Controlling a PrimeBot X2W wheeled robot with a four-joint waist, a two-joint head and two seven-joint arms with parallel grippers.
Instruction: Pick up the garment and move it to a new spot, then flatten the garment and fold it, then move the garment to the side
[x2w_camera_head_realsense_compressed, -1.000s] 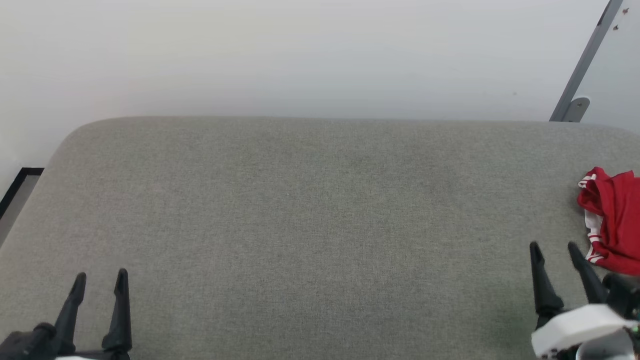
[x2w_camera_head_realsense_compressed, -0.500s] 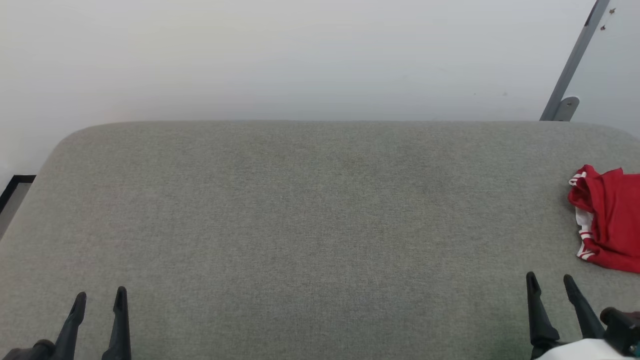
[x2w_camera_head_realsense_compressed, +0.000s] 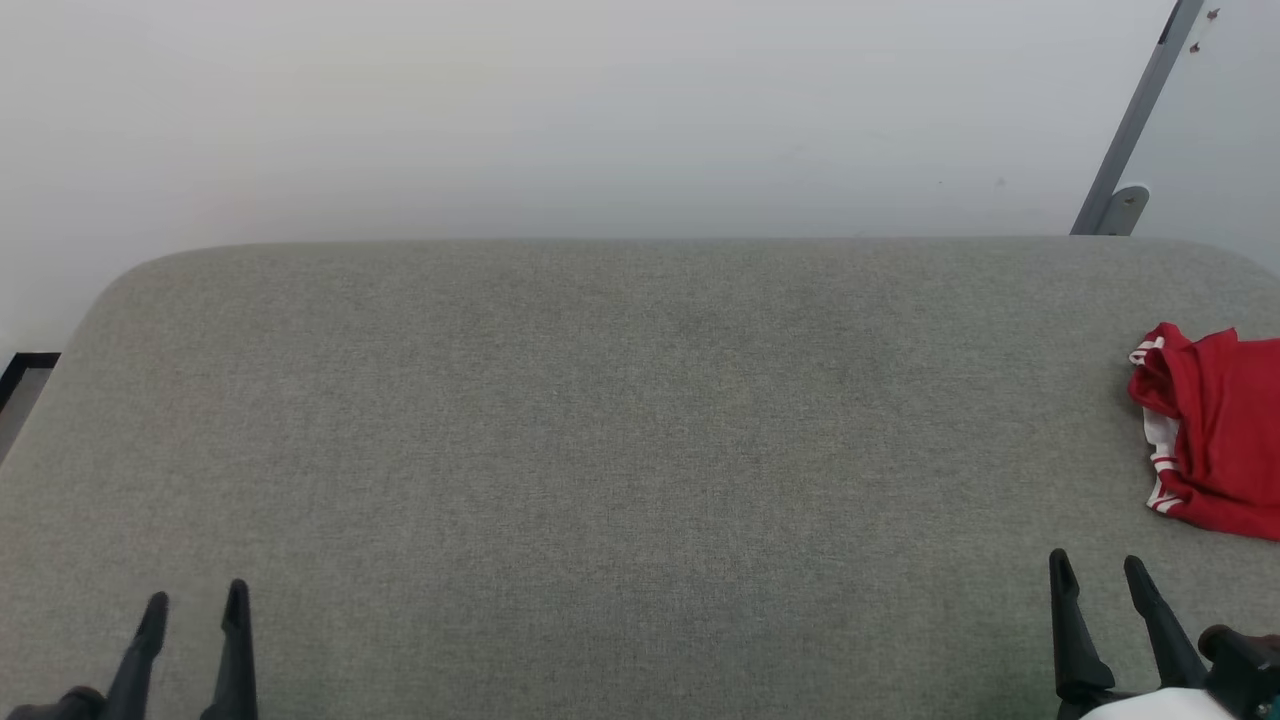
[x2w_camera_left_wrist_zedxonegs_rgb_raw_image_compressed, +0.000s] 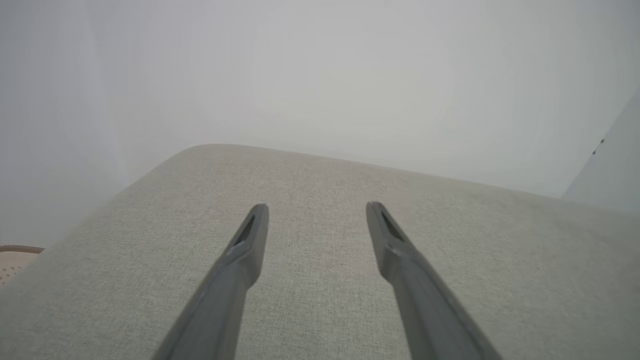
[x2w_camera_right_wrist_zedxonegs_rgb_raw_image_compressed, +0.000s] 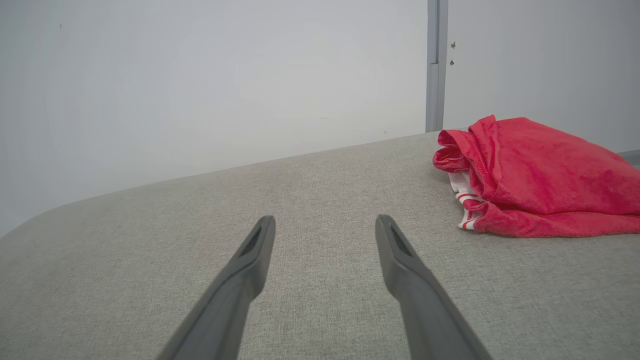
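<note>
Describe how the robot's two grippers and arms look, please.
The left gripper and the right gripper each have two long, slim, dark grey jaws that taper to narrow tips, with a slim slot near each tip. Behind the right one sit a black rounded joint and a white casing.

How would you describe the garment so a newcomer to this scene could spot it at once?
Start at the wide grey padded surface below the pale wall. Follow it to its right end, just ahead of the right tool. There lies the garment, a bunched red heap with red-and-white striped trim, the one brightly coloured thing there.
</note>
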